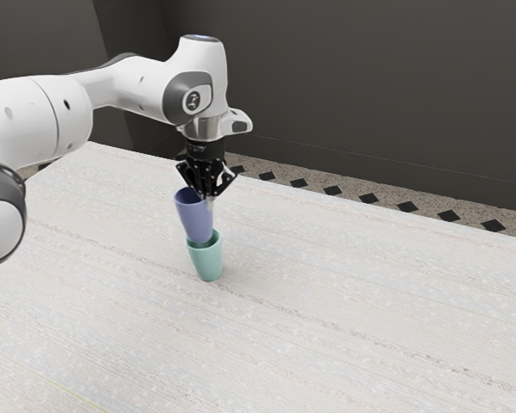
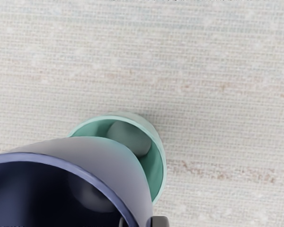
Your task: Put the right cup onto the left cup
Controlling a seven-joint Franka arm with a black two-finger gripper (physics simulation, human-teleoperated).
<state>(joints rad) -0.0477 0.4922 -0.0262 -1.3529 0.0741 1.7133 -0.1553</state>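
The gripper (image 1: 210, 198) is pointed downward; between its fingers the blue cup's (image 1: 194, 220) wall is clamped, above the green cup (image 1: 208, 263).

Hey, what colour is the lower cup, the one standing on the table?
Mint green, a bluish one; the lower cup shows it best in the exterior view.

Pale streaked table (image 1: 344, 301), teal cup (image 1: 208, 263) standing upright
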